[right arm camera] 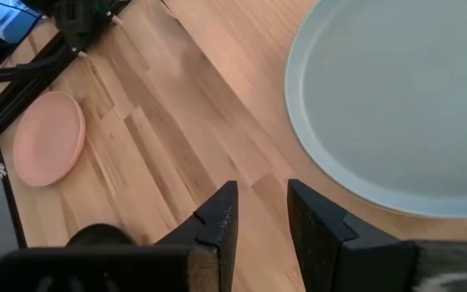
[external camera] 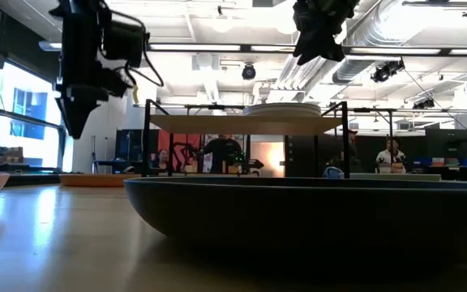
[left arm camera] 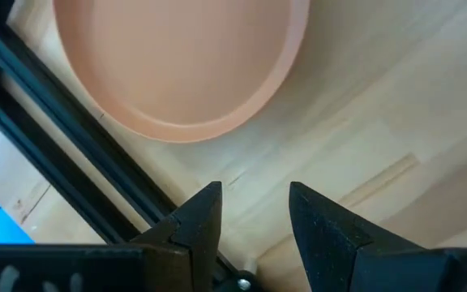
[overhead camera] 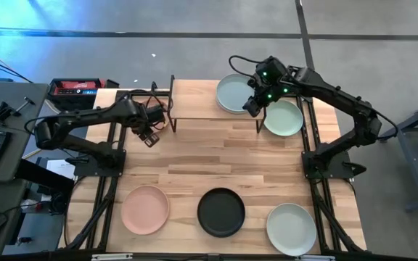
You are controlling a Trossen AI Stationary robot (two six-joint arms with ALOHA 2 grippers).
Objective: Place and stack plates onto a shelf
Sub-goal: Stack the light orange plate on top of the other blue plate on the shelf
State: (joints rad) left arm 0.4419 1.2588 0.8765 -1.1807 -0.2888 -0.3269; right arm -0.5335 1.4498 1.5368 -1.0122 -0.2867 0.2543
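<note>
L gripper (overhead camera: 149,138) hangs over the table by the left end of the small wood-topped, black-legged shelf (overhead camera: 194,109), fingers parted, nothing between them. R gripper (overhead camera: 252,106) hovers at the shelf's right end beside the stacked pale green round plate (overhead camera: 232,93), jaws slightly apart, empty. Next pick looks like the matte peach round plate (overhead camera: 145,209) at the front-left edge (L arm nearer, plate lies toward the table front from it). Black plate (overhead camera: 220,212) and pale plate (overhead camera: 291,228) sit further right; another green plate (overhead camera: 284,118) rests just beside the shelf.
</note>
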